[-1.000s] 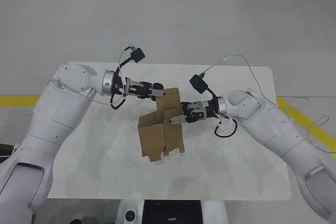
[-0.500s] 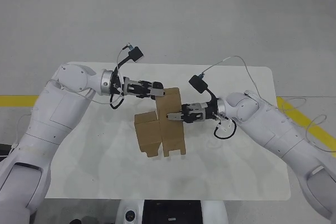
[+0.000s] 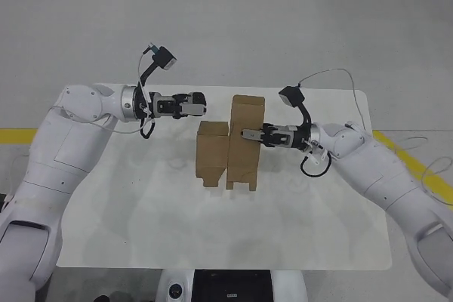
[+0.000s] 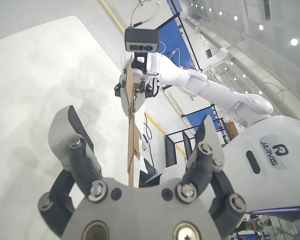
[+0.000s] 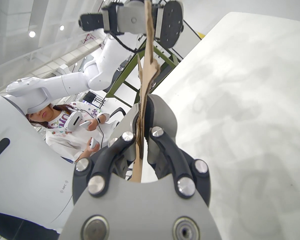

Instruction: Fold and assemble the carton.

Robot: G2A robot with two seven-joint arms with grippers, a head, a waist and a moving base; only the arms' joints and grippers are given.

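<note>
Now your left fingers [image 4: 62, 128] have come off the carton [image 3: 238, 151] and drawn back toward the far left corner of the worktop [image 3: 136, 211]. They stand wide open, holding nothing. Your right fingers [image 5: 162, 118] have just closed on the carton's right edge. Since a second ago the carton has swung square and gone from a half-open sleeve to a flat brown sheet. It shows two panels side by side, the right one taller, with notched flaps on the near side. It hangs over the worktop's middle, nearer the far edge.
</note>
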